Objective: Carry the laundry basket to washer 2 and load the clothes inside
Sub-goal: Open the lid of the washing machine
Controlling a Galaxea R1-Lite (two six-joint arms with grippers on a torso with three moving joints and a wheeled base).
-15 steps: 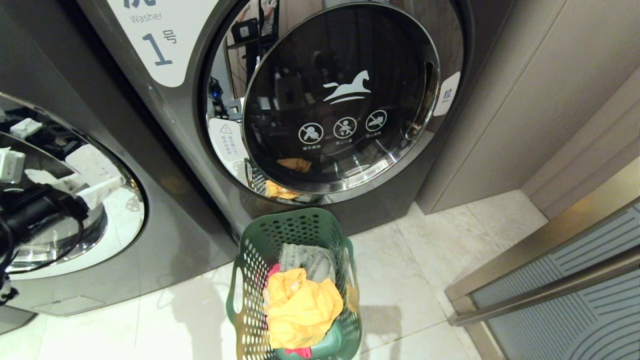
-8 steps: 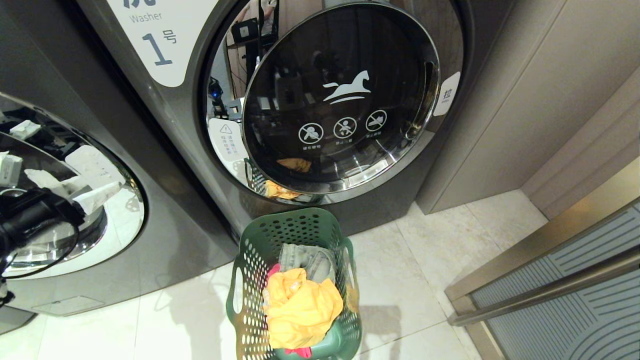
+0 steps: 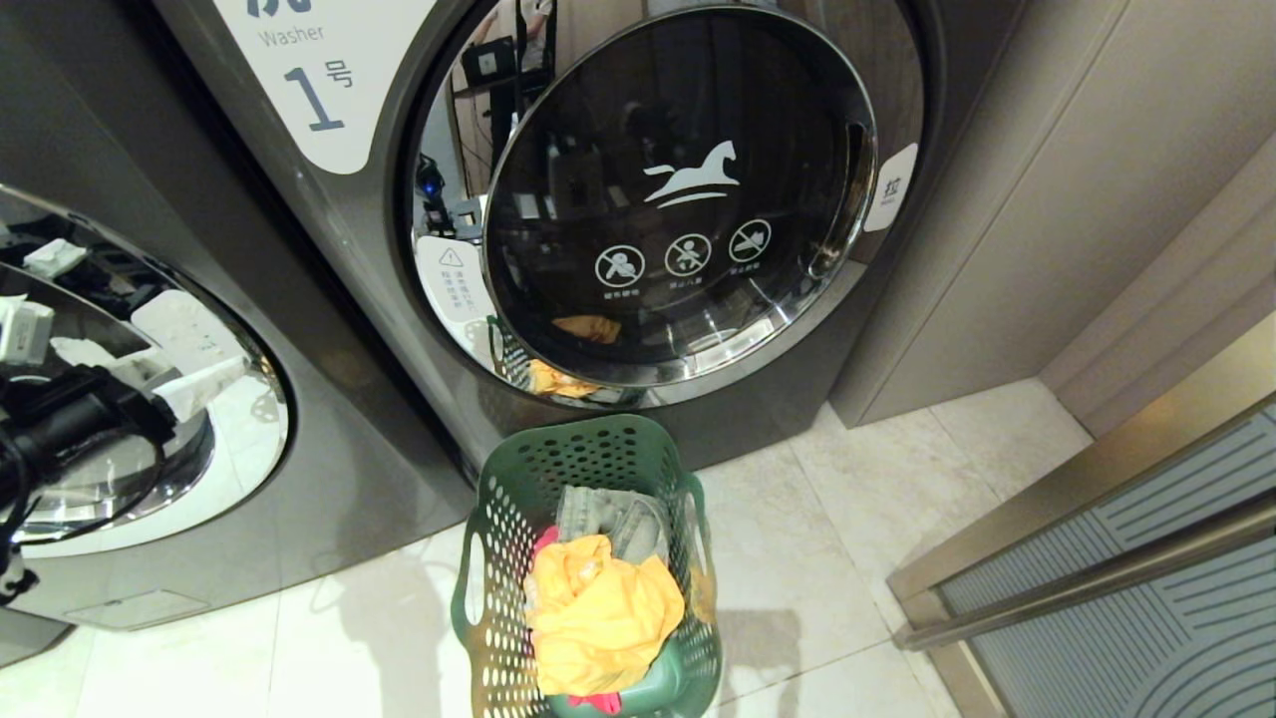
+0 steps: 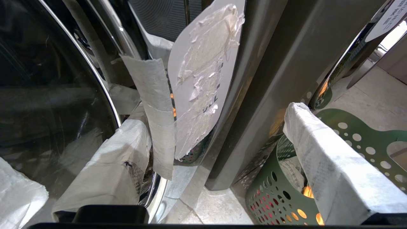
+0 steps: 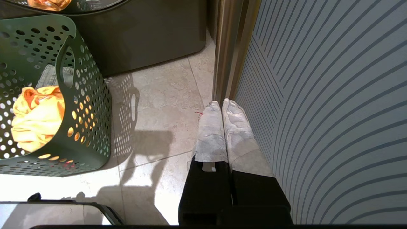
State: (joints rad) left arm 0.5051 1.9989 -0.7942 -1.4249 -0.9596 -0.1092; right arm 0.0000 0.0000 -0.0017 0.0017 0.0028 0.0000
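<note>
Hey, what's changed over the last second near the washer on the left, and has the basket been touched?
Barely anything. The left hand, open, wavers slightly in front of the left washer's door without taking hold of anything. The basket stands untouched on the floor below washer 1, the clothes still inside. The right hand stays shut beside the striped panel.

Head cam down; wrists low; share basket (image 3: 588, 558).

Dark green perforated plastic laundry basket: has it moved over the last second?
No. The dark green perforated plastic laundry basket keeps its place: far rim just under the chrome door ring of the dark grey washer labelled 1, as before.
</note>
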